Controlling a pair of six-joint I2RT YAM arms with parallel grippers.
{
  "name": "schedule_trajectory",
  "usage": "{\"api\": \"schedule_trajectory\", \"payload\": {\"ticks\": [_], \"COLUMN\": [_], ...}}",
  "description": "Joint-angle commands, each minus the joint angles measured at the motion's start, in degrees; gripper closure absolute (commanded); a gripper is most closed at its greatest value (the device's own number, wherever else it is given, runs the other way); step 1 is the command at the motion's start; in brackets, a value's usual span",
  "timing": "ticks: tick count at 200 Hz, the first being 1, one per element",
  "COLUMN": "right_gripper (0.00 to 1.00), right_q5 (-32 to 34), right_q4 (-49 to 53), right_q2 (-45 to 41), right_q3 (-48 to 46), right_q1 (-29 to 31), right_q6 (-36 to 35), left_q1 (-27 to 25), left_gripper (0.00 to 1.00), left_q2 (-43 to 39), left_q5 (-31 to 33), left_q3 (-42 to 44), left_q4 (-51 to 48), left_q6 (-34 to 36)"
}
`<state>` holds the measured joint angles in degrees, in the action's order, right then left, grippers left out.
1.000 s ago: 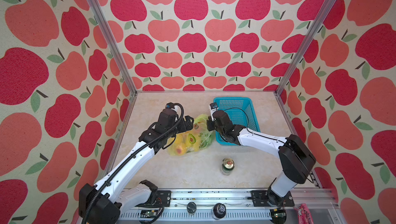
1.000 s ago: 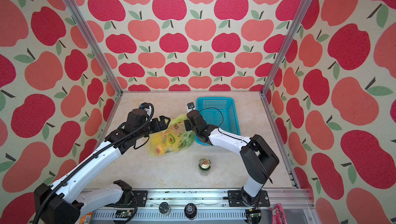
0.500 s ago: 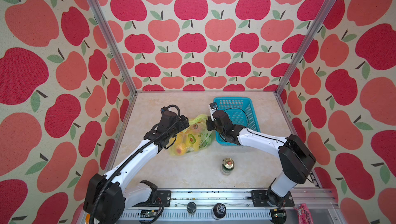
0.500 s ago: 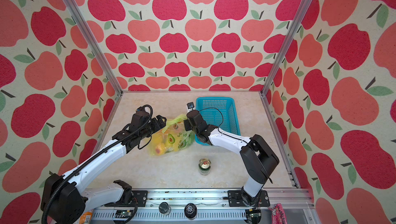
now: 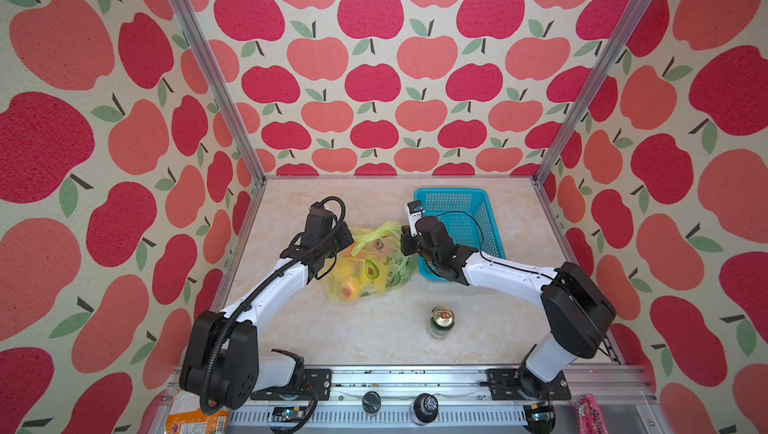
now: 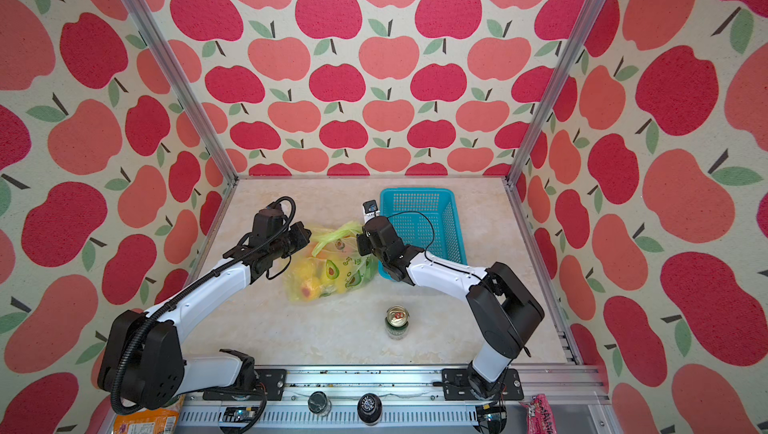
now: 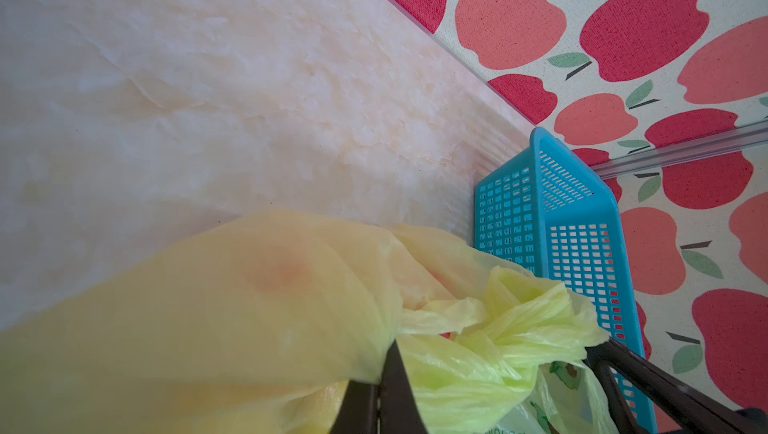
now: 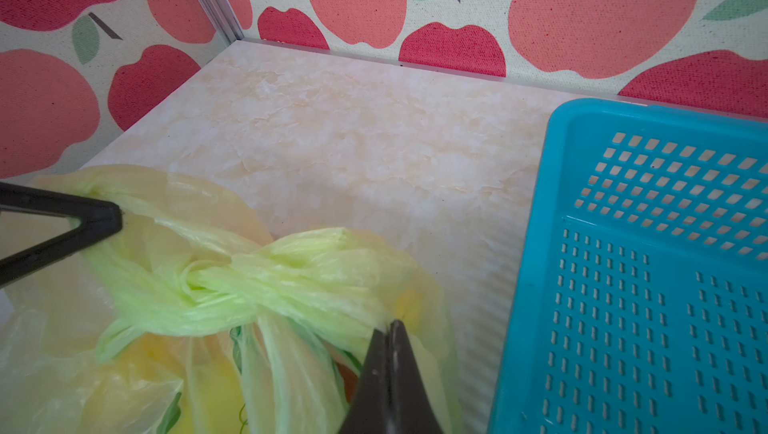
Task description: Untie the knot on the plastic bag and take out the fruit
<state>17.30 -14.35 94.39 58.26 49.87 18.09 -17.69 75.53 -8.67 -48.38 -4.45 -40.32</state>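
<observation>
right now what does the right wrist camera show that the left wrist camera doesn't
Only the right wrist view: the knot, tied, stretched between the right gripper and the left gripper, plus the inside floor of the basket.
Only the left wrist view: the basket's outer side wall, and a blurry pinkish patch, probably fruit, through the plastic.
Both: the yellow bag, the blue basket, the marble table, and each view's own gripper shut on bag plastic.
</observation>
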Motion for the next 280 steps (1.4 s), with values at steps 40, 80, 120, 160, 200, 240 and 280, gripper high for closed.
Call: {"api": "schedule_trajectory", "payload": {"ticks": [40,80,120,160,200,240,280], "right_gripper": [1.0,1.0,1.0,1.0,0.56,0.13,0.01], "right_q5": [5.29,6.7,8.63,9.69,5.82,-0.25,-1.03], "right_q4": [-6.75,-11.57,-18.16,-22.98,-24.37,-20.28,-11.13], "right_q2": [-6.75,-10.8,-14.31,-16.46,-17.19,-20.92,-25.42], "right_q3": [-7.38,-14.07,-20.36,-24.43,-24.47,-21.89,-18.7], "right_q1": [-0.24,-3.03,-3.9,-3.9,-3.69,-0.41,2.77], "right_q6": [0.58,6.02,8.52,8.94,5.13,-8.66,-17.96], "left_q1": [4.23,10.57,15.08,18.35,18.62,18.32,18.07], "left_gripper": [1.0,1.0,1.0,1.0,1.0,1.0,1.0], "left_q2": [-5.65,-11.39,-15.18,-15.6,-14.27,-13.48,-11.75], "left_q5": [-2.75,-6.31,-10.76,-16.57,-19.64,-21.85,-21.92], "left_q3": [0.65,4.0,6.32,8.7,7.62,5.48,3.74], "left_q4": [0.7,0.98,2.75,7.52,8.29,6.85,4.45], "left_q6": [4.03,3.31,2.46,0.41,1.56,4.14,6.15]}}
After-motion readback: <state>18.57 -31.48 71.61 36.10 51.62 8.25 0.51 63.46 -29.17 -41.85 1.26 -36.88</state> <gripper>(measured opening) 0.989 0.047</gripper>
